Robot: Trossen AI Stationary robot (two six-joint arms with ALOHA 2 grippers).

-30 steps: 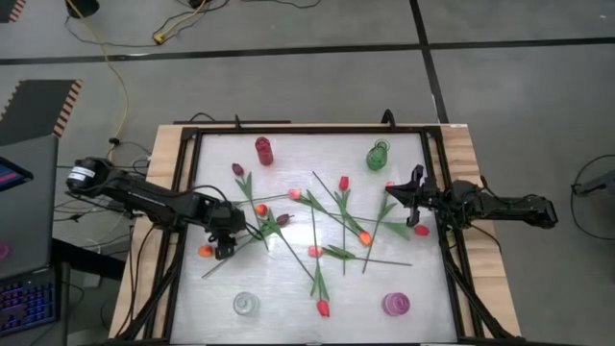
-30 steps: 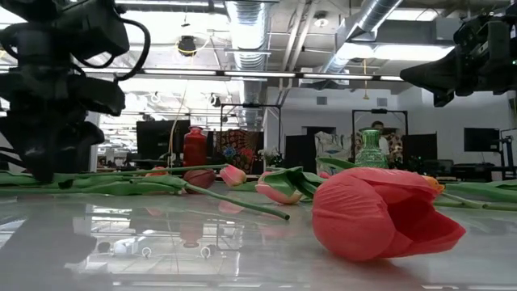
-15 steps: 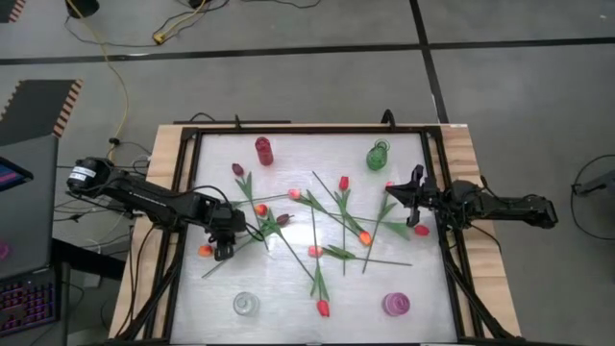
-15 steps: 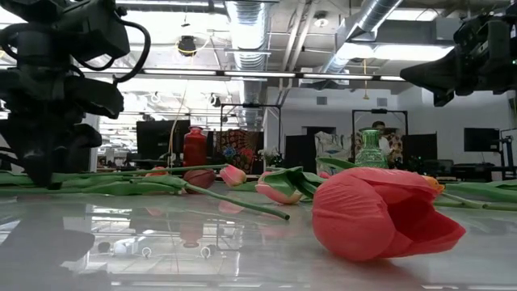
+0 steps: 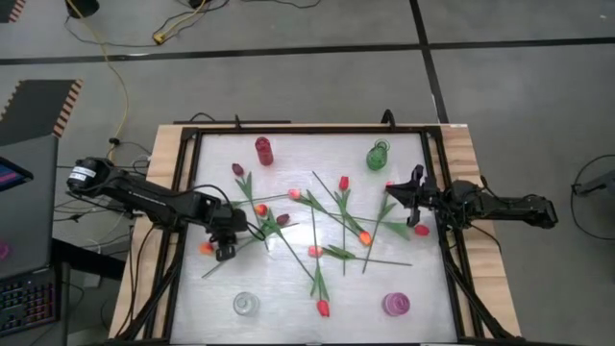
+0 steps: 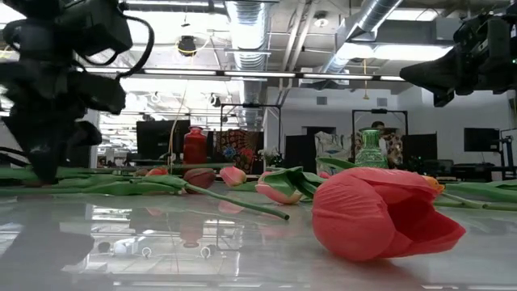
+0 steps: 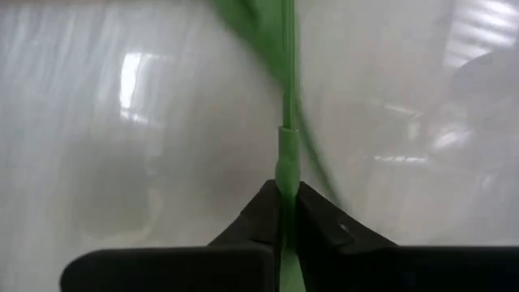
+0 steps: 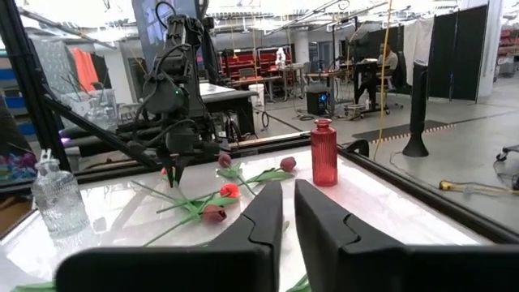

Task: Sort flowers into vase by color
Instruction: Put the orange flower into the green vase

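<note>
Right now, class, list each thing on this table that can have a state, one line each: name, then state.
Left gripper: shut on a green flower stem.
Right gripper: raised at the table's right edge, holding nothing.
Red vase: upright, no flowers in it.
Green vase: upright, no flowers.
Clear vase: upright, no flowers.
Purple vase: upright, no flowers.
Other flowers: lying loose.

Right gripper (image 8: 288, 212): two dark fingers (image 8: 328, 231) with a narrow gap, nothing between them. Beyond them, white table (image 8: 389, 207) with a red vase (image 8: 323, 152) upright and a clear vase (image 8: 57, 201) well apart from it. Left gripper (image 8: 176, 162) points down at scattered flowers (image 8: 220, 195) between the vases; its fingers sit at a green stem. Person (image 8: 388, 61) seated far back in the room.
</note>
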